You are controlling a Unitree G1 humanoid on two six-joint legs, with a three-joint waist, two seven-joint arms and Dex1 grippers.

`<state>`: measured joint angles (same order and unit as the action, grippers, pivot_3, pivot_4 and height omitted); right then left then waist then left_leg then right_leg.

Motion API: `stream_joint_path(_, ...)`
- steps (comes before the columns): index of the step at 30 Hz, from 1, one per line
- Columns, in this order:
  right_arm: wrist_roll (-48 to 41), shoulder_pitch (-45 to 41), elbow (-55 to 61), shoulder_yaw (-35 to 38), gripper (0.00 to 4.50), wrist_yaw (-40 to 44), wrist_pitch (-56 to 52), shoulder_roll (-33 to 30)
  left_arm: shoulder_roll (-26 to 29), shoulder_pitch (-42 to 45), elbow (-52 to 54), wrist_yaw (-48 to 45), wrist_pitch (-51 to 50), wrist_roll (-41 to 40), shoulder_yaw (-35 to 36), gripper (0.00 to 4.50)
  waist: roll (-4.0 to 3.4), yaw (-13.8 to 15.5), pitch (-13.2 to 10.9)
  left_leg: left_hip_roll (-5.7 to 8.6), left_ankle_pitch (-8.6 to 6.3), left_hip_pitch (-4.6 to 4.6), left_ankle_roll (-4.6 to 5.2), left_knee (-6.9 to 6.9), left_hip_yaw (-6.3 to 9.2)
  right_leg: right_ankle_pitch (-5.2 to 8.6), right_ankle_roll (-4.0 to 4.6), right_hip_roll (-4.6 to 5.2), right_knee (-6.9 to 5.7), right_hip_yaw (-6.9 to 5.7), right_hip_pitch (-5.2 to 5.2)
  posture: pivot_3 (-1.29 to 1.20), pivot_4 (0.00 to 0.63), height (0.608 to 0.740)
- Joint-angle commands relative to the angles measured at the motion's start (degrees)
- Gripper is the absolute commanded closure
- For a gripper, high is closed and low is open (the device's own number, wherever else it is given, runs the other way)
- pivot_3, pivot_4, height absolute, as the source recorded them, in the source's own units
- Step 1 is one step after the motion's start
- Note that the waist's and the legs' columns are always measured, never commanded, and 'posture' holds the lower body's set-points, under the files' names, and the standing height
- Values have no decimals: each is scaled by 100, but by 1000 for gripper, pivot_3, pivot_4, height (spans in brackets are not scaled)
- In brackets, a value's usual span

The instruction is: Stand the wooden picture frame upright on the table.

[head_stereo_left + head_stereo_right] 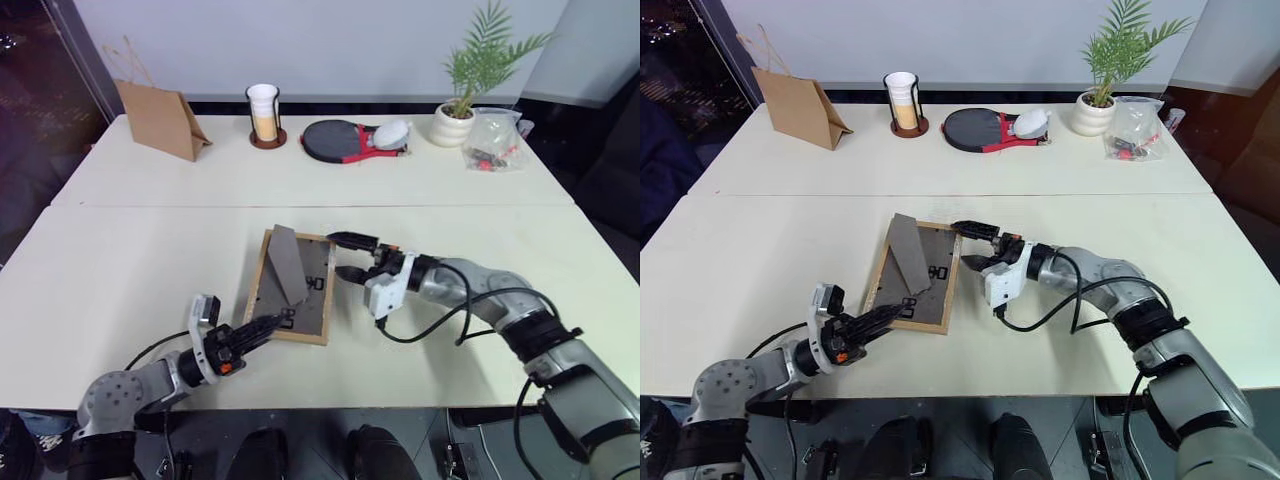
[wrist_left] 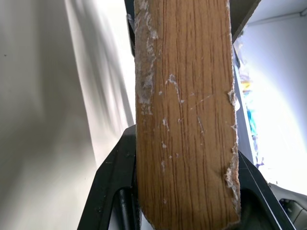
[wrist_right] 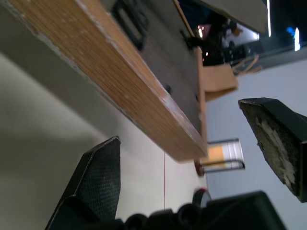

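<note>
Right gripper [image 1: 343,257] beside wooden picture frame [image 1: 291,288].

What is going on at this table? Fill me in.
The robot is working on the wooden picture frame, which is held back-up off the table with its easel stand folded out. The left gripper is shut on the frame's near edge. The right gripper is open, its fingers either side of the frame's far right corner without gripping it. The frame is not yet upright.
</note>
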<state>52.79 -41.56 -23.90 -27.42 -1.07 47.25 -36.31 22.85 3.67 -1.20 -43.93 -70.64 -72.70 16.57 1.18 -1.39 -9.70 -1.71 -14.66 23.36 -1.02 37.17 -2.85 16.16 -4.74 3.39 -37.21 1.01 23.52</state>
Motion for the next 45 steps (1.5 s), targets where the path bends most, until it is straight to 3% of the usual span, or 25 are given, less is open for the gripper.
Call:
stream_joint_path(1, 262, -272, -98, -47, 41, -446, 2, 102, 138, -245, 39, -354, 57, -33, 118, 3392, 0, -13, 0, -2, 0, 0, 0, 0, 0, 0, 0, -1, 0, 0, 0, 0, 150, 740)
stream_joint_path(2, 309, -323, -159, -69, 41, -512, -11, 130, 164, -303, 51, -420, 82, -13, 106, 3392, 0, -31, 0, -3, 1, -1, -1, -1, 0, 0, 1, -2, 0, 0, 0, 0, 150, 740)
stream_joint_path(4, 418, -410, -251, -127, 571, -644, -11, 159, 160, -420, 63, -554, 181, 83, 32, 3392, 0, -69, 0, -3, 1, -2, -3, -1, 2, 1, 2, -2, -1, -1, -1, 0, 150, 740)
stream_joint_path(10, 710, -529, -229, -325, 3505, -938, 67, 227, -85, -311, -83, -503, 359, 256, -111, 3392, -1, -107, 1, -3, 2, -10, -3, -1, 3, 1, 2, -1, -4, -1, -10, 0, 150, 740)
stream_joint_path(11, 714, -529, -220, -351, 3584, -938, 78, 246, -254, -45, 230, 222, 222, -281, -50, 3392, -1, -106, 1, -2, 2, -10, -3, -1, 3, 1, 2, -1, -5, -1, -10, 0, 150, 740)
stream_joint_path(14, 752, -534, -191, -416, 3584, -950, 89, 278, -624, 560, 978, 2286, 230, -1877, -125, 3392, 5, -19, -3, 2, 2, -4, -1, 12, 14, -2, -3, 11, -6, -6, -14, 0, 150, 740)
stream_joint_path(17, 765, -524, -192, -420, 3584, -945, 79, 318, -668, 624, 1168, 3272, 447, -2685, -268, 3392, 8, 2, -1, 4, 0, -2, 2, 18, 11, -8, -14, 15, -5, -3, -15, 0, 150, 740)
stream_joint_path(21, 761, -519, -176, -359, 3584, -987, 21, 343, -570, 594, 1318, 3932, 688, -3299, -459, 3392, 6, 9, 0, 0, 5, -7, -7, 0, 10, -9, -16, 3, -5, -3, -10, 0, 150, 740)
stream_joint_path(29, 915, -555, -95, -352, 3584, -1230, -13, 299, -357, 566, 1433, 4385, 1051, -3890, -738, 3392, 7, 37, 0, 3, 20, -6, -32, 10, 8, -8, -15, -3, -4, -1, -15, 0, 150, 740)
stream_joint_path(34, 1123, -591, -62, -419, 1201, -1522, -102, 318, -230, 571, 1474, 4424, 1209, -4020, -867, 3392, 7, 28, -1, -3, 22, -4, -36, 7, 9, -8, -15, -18, -5, 2, -9, 0, 150, 740)
stream_joint_path(36, 1269, -640, -63, -492, 51, -1671, -148, 305, -209, 562, 1485, 4411, 1247, -4030, -895, 3392, 7, 41, -1, -3, 25, -5, -40, 7, 11, -8, -15, -25, -5, 1, -10, 0, 150, 740)
stream_joint_path(45, 1236, -960, -577, -473, 51, -1886, -301, 320, -44, 455, 1548, 4320, 1224, -4030, -980, 3392, 7, 40, -1, 0, 25, -5, -40, 12, 10, -8, -14, -25, -3, 1, -15, 0, 150, 740)
